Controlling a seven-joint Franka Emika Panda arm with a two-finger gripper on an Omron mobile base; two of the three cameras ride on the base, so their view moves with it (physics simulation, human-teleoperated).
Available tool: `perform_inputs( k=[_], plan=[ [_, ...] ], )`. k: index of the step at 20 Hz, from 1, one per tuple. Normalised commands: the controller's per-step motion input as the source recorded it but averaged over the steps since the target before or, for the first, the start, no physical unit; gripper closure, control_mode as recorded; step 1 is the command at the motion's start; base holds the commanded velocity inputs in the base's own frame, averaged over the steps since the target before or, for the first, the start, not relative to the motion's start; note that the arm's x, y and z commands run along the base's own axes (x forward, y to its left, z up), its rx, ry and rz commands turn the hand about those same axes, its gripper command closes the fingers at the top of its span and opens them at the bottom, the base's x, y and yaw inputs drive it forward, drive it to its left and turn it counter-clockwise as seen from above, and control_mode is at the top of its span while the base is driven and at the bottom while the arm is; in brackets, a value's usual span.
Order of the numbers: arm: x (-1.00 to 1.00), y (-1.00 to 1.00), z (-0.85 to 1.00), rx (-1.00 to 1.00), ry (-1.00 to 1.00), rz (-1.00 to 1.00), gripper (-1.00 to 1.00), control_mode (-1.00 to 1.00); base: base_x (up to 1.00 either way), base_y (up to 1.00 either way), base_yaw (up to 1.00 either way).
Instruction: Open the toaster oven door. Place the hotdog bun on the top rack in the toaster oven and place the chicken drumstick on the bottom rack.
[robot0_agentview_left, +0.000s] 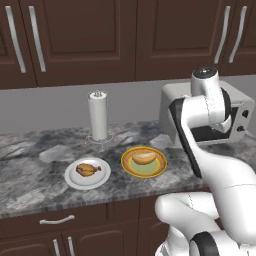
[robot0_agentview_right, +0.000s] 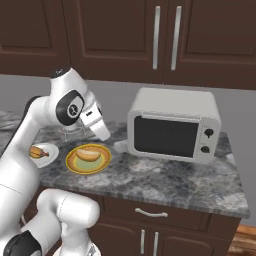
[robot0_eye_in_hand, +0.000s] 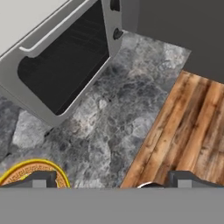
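Grey-framed and dark-glassed, the toaster oven door (robot0_agentview_right: 166, 136) sits flush against the toaster oven (robot0_agentview_right: 174, 125) at the back right of the marbled surface (robot0_agentview_right: 165, 182), so by my reading no step of the task is done yet: the door is to be opened and both foods loaded. The hotdog bun (robot0_agentview_left: 144, 158) lies on a yellow plate (robot0_agentview_left: 159, 171) near the surface's front edge, and the chicken drumstick (robot0_agentview_left: 87, 170) rests on a white plate (robot0_agentview_left: 74, 180) just to its left, with a paper towel holder (robot0_agentview_left: 98, 116) standing behind them. The gripper (robot0_agentview_right: 102, 131) hangs to the right of the yellow plate, released and empty, jaws spread wide, well short of the door. Both racks are hidden behind the dark glass, and the robot's arm cuts off much of the oven front in the left base view.
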Motion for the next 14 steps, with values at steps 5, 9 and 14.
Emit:
perform_inputs(
  k=[5,9,14],
  plan=[
    [0.0,-0.3,-0.09,-0.07,-0.02,0.0,-1.0,-1.0,0.0,0.0,0.0],
    [-0.01,-0.34,-0.07,-0.04,-0.03,0.0,-1.0,-1.0,0.0,0.0,0.0],
    [-0.02,-0.34,-0.04,0.0,-0.01,0.0,-1.0,-1.0,0.0,0.0,0.0]
  ],
)
